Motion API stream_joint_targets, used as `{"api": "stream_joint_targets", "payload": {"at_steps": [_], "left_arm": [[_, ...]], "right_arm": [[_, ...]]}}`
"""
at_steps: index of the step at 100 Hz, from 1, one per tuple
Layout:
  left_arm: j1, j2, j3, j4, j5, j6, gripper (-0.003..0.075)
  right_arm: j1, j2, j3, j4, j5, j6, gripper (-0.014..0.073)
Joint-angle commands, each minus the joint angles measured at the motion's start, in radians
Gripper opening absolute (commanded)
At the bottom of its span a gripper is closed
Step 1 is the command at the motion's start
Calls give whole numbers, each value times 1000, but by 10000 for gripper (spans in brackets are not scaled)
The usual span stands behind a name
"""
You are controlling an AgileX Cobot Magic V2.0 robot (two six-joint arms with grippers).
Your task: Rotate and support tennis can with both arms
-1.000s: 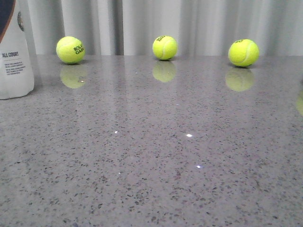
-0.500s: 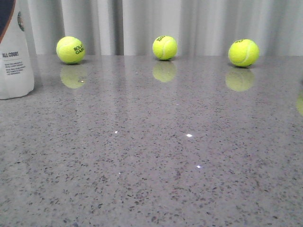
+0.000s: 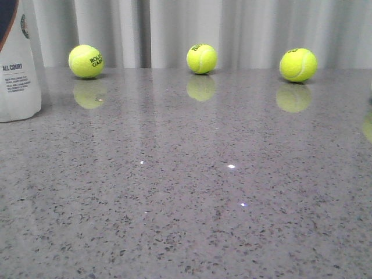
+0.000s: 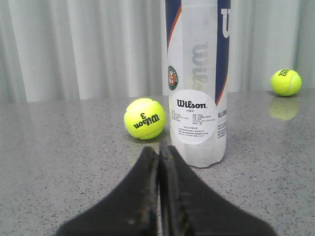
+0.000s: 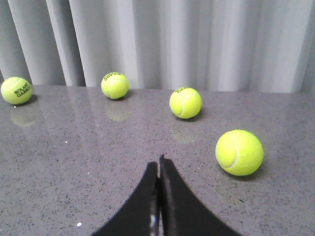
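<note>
Your Wilson tennis can (image 4: 197,83) stood upright on the speckled grey table (image 3: 192,221), at the far left of the front view (image 3: 17,64), with nothing gripping or propping it. In the left wrist view it rose just ahead of your left gripper (image 4: 158,152), whose black fingers (image 4: 142,196) were pressed together with no gap and nothing between them. That put the arm facing the can at low height, which I'd judge a fair line for reaching its lower wall, though the jaws would have to part to take it.

Your right gripper (image 5: 158,169) was likewise closed on nothing, aimed across open table toward loose tennis balls, the nearest one (image 5: 239,152) lying off to one side. It was well apart from the can, so it gave no support.

The can was a white tube with a white lower label carrying the Wilson name, a navy band edged in orange higher up, and a small round badge. A Wilson 3 ball (image 4: 144,118) sat just beside its base. Three balls (image 3: 202,58) lined the back edge before the pale curtain (image 3: 174,29).

An upright, unheld can would fit either the approach or a release after turning.
</note>
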Motion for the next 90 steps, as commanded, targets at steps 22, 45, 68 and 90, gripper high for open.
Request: {"api": "stream_joint_targets", "payload": {"at_steps": [22,45,68,90], "left_arm": [[1,-38,46,-6,-78,-10,-21],[1,-38,46,-6,-78,-10,-21],[1,-38,46,-6,-78,-10,-21],[1,-38,46,-6,-78,-10,-21]], "right_arm": [[-104,-158,168,-15,-205,-4,-70],[-148,-314,285,-15,-235,-4,-70],[-153,-330,381,-14,-376,-1,-70],[-153,-330,380,-14,-376,-1,-70]]}}
